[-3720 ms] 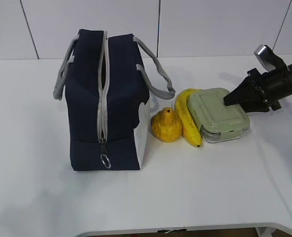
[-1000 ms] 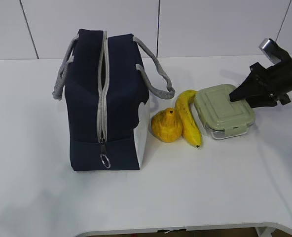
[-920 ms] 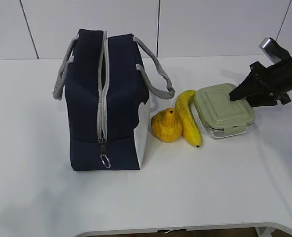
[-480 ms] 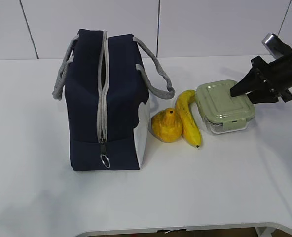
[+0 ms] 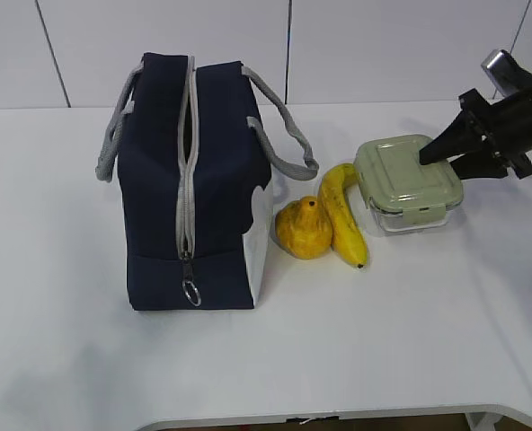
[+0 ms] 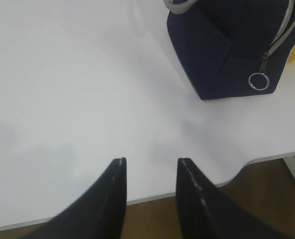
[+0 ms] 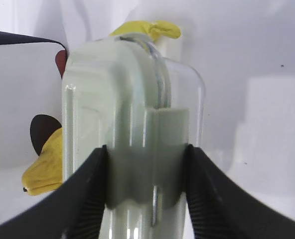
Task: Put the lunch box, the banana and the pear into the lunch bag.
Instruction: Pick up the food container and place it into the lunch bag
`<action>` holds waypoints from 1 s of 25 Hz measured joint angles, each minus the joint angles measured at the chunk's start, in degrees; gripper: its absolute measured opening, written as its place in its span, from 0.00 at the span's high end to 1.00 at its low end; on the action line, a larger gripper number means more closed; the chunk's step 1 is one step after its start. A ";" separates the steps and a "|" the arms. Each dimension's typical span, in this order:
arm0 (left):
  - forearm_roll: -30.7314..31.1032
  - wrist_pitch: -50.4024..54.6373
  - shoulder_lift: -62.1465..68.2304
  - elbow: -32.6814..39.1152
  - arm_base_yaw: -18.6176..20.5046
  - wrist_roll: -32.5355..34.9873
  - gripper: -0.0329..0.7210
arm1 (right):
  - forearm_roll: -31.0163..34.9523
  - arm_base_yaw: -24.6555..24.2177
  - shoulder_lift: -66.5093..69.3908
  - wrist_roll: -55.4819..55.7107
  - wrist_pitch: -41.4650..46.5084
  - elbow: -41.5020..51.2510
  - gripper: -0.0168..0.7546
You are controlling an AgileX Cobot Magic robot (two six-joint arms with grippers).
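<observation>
The navy lunch bag (image 5: pixel 194 189) stands at the left with its grey zipper open along the top; its lower corner and ring pull show in the left wrist view (image 6: pixel 227 59). The yellow-orange pear (image 5: pixel 304 229) and the banana (image 5: pixel 342 215) lie to its right. My right gripper (image 5: pixel 432 162) is shut on the right end of the lunch box (image 5: pixel 408 182), which hangs just above the table. In the right wrist view the fingers (image 7: pixel 87 194) clamp the box's snap lock (image 7: pixel 147 169). My left gripper (image 6: pixel 150 162) is open and empty over the table's front edge.
The white table (image 5: pixel 383 341) spreads in front of and to the right of the fruit. The bag's grey handles (image 5: pixel 279 135) droop over both sides. A white panelled wall (image 5: pixel 383 45) rises behind the table. The table's front edge (image 6: pixel 197 191) runs under my left gripper.
My right gripper has closed on the lunch box's right end and lifted it up and slightly right, away from the banana. The bag, pear and banana have not moved.
</observation>
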 joint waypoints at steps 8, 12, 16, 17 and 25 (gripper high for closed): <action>-2.56 -0.78 0.19 0.00 0.00 0.00 0.64 | 0.00 2.31 -1.03 0.52 0.00 0.08 0.50; -4.27 -2.09 1.41 0.00 0.00 0.00 0.64 | 0.22 3.03 -2.91 0.75 0.21 0.08 0.50; -6.73 -4.53 5.79 -0.11 0.00 0.00 0.64 | 0.22 3.17 -5.06 0.87 0.33 0.08 0.50; -7.80 -5.15 7.08 -0.11 0.00 0.10 0.64 | 0.22 3.17 -5.47 0.97 0.33 0.08 0.50; -19.59 -11.21 15.75 -0.47 0.00 2.57 0.64 | 0.46 3.17 -10.37 2.36 0.67 0.08 0.50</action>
